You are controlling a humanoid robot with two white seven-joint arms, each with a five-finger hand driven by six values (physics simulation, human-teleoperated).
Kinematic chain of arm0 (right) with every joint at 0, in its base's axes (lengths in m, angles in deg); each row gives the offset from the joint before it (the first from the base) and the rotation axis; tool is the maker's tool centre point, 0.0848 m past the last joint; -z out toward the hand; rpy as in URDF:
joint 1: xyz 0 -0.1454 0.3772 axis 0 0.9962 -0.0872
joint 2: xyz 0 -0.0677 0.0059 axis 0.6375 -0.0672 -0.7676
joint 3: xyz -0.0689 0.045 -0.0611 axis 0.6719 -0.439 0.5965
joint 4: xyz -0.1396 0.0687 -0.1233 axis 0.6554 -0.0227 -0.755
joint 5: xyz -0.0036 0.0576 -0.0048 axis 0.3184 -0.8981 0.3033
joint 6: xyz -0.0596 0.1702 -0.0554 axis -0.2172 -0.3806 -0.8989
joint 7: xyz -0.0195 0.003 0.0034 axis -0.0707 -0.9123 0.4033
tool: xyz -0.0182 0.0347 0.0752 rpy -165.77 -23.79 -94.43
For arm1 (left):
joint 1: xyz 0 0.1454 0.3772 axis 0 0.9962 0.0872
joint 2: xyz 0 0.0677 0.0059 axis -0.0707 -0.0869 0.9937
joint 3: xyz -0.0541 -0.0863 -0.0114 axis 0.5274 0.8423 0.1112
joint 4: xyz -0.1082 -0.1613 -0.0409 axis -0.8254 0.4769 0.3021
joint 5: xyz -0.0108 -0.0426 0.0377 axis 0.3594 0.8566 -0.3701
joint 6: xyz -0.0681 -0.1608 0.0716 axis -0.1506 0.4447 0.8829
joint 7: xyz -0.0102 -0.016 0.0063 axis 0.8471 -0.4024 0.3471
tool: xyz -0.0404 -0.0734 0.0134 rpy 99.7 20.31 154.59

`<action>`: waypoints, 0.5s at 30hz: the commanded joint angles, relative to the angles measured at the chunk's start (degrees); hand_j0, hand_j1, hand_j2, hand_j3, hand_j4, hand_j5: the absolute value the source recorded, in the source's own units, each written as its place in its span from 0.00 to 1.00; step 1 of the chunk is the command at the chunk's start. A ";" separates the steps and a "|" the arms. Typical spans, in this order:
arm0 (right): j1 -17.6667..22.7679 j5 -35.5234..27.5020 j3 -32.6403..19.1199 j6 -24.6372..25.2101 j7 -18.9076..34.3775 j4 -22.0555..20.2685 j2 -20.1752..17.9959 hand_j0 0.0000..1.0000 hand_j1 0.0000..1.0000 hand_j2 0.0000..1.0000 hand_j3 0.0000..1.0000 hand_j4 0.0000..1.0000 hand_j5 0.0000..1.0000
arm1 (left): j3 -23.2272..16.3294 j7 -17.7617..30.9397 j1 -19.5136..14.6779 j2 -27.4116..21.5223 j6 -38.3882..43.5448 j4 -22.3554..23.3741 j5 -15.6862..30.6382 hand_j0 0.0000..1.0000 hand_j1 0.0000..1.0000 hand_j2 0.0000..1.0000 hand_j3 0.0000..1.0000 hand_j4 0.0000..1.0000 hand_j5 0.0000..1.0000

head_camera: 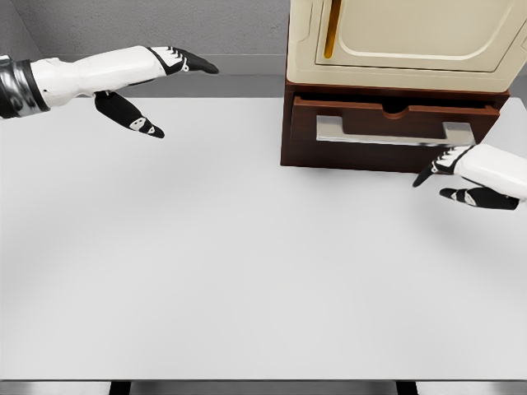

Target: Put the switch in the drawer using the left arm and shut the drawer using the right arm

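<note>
The left hand (156,86) is hanging over the far left part of the white table (206,263), its arm coming in from the left edge. Its fingers (193,62) are stretching out straight toward the right, the thumb dropping down and apart from them, and nothing is sitting between them: an empty, spread hand.

Over on the right, the right hand (465,177) is reaching in from the right edge, dark fingertips (432,171) pointing left and slightly splayed, gripping nothing. It is hovering just in front of the lower right corner of the dark brown drawer (395,132), close to the right end of the silver handle (395,132); whether it is touching the wood, I cannot tell.

The drawer front is sitting nearly flush with its brown case, under a cream-coloured cabinet (412,41) with an orange strip down its door edge.

The switch is not showing anywhere on the tabletop, and neither hand is carrying it. The drawer is well apart from the left fingers, right across the table.
</note>
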 commanded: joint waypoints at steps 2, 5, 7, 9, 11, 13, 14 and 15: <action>-0.70 -0.36 0.02 0.16 -0.02 0.17 0.09 0.60 0.60 0.60 0.60 0.60 0.60 | 0.05 -0.03 0.00 0.01 0.17 0.01 0.43 1.00 1.00 1.00 1.00 1.00 1.00; -1.49 -0.27 0.20 0.16 -0.02 0.26 0.18 0.60 0.60 0.60 0.60 0.60 0.60 | 0.05 -0.03 0.09 0.01 0.17 0.01 0.43 1.00 1.00 1.00 1.00 1.00 1.00; -1.85 -0.19 0.20 0.16 -0.02 0.43 0.18 0.60 0.60 0.60 0.60 0.60 0.60 | 0.05 -0.03 0.00 0.01 0.17 0.01 0.34 1.00 1.00 1.00 1.00 1.00 1.00; -2.46 -0.10 0.90 0.16 -0.02 0.79 0.18 0.60 0.60 0.60 0.60 0.60 0.60 | 0.05 -0.03 0.00 0.01 0.17 0.01 0.43 1.00 1.00 1.00 1.00 1.00 1.00; -2.55 -0.01 0.99 0.16 -0.02 0.79 0.27 0.60 0.60 0.60 0.60 0.60 0.60 | 0.05 -0.03 0.00 0.01 0.17 0.01 0.43 1.00 1.00 1.00 1.00 1.00 1.00; -3.96 0.61 2.57 0.16 -0.02 1.14 0.27 0.60 0.60 0.60 0.60 0.60 0.60 | 0.05 -0.03 0.00 0.01 0.17 0.01 0.43 1.00 1.00 1.00 1.00 1.00 1.00; -4.13 0.61 2.84 0.16 -0.02 1.23 0.36 0.60 0.60 0.60 0.60 0.60 0.60 | 0.05 -0.03 0.00 0.01 0.17 0.01 0.43 1.00 1.00 1.00 1.00 1.00 1.00; -4.22 0.69 2.92 0.16 -0.02 1.23 0.36 0.60 0.60 0.60 0.60 0.60 0.60 | 0.05 -0.03 0.00 0.01 0.17 0.01 0.43 1.00 1.00 1.00 1.00 1.00 1.00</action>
